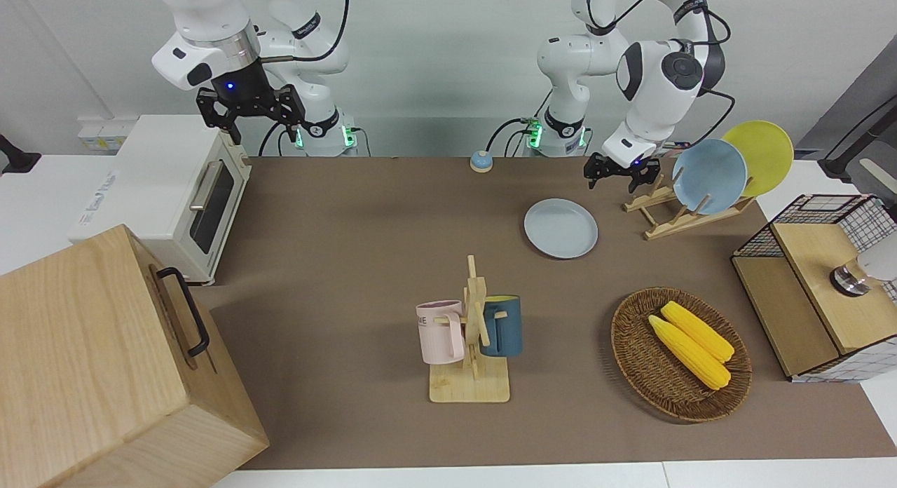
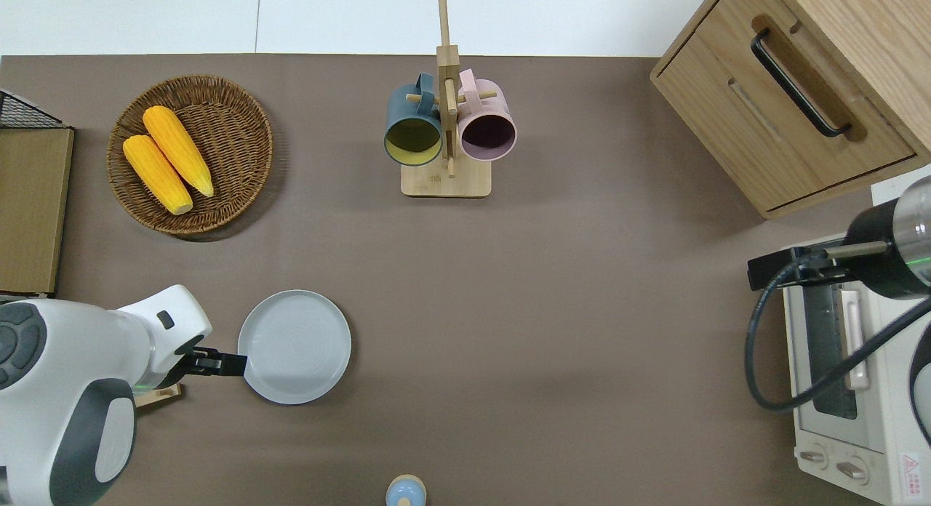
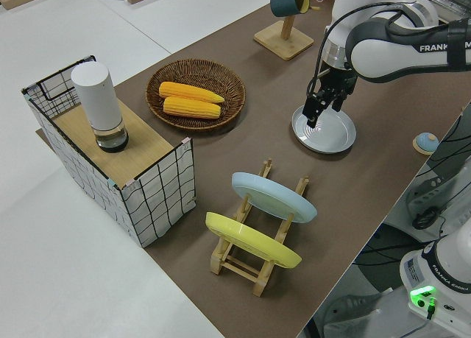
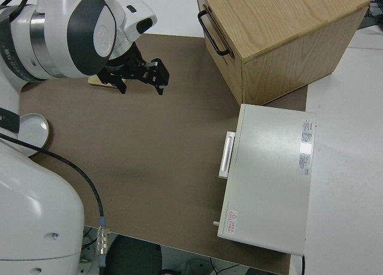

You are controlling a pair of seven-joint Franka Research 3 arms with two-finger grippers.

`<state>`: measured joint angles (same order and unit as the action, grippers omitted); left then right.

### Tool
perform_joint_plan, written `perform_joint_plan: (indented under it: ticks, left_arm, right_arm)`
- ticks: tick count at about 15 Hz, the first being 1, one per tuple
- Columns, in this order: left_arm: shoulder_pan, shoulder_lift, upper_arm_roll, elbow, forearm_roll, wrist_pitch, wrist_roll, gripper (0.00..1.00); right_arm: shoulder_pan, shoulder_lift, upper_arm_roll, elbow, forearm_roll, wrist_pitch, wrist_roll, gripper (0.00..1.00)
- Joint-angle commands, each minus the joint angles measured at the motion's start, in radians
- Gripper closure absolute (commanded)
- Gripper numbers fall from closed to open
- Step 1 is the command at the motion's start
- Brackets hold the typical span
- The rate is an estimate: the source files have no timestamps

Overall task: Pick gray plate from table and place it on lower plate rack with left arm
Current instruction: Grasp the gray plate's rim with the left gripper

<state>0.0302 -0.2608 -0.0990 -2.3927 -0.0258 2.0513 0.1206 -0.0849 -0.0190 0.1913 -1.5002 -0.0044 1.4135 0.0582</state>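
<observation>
Gray plate (image 2: 294, 346) lies flat on the brown table mat (image 2: 553, 288), low and toward the left edge of the overhead frame and right of centre in the front frame, with nothing on it. Its rim on the left arm's end is near the left gripper (image 2: 218, 362), whose black fingers reach in from the white left arm (image 2: 65, 390) at the lower left corner of the overhead frame; in the left side view the gripper (image 3: 318, 108) hangs well above the plate's edge, and its fingers are spread, not closed on the rim. The plate rack (image 1: 683, 211) stands at the right of the front frame, near the plate and toward the left arm's end of the table, with a blue plate (image 1: 709, 176) and a yellow plate (image 1: 764, 155) leaning in its upper slots while the lower slots hold nothing. A wicker basket (image 1: 634, 355) with two corn cobs (image 1: 690, 342) sits at the lower right of the front frame, and a wooden mug tree (image 1: 473, 334) with a pink mug (image 1: 441, 331) and a dark blue mug (image 1: 503, 325) stands at lower centre. The right gripper (image 1: 252, 109), fingers spread, is parked at the upper left of the front frame.
</observation>
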Motion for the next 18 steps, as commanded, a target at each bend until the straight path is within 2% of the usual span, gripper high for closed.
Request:
perform_joint_plan:
  ticks: [1, 3, 7, 11, 18]
  left_arm:
    - [-0.010, -0.008, 0.004, -0.085, -0.014, 0.099, -0.012, 0.01]
    - [-0.010, 0.005, 0.002, -0.091, -0.014, 0.121, -0.012, 0.01]
    - [-0.022, 0.071, 0.002, -0.147, -0.016, 0.265, -0.016, 0.01]
    - [-0.026, 0.132, -0.005, -0.154, -0.016, 0.335, -0.047, 0.01]
    - [-0.046, 0.169, -0.007, -0.154, -0.016, 0.382, -0.075, 0.03]
  right_arm:
    - [-0.007, -0.002, 0.005, 0.006, 0.007, -0.014, 0.000, 0.011]
    - [-0.007, -0.002, 0.007, 0.006, 0.007, -0.014, 0.000, 0.013]
    - [-0.007, -0.002, 0.005, 0.006, 0.007, -0.014, 0.000, 0.013]
    - [-0.007, -0.002, 0.007, 0.006, 0.007, -0.014, -0.001, 0.011]
    - [-0.007, -0.002, 0.007, 0.006, 0.007, -0.014, 0.000, 0.011]
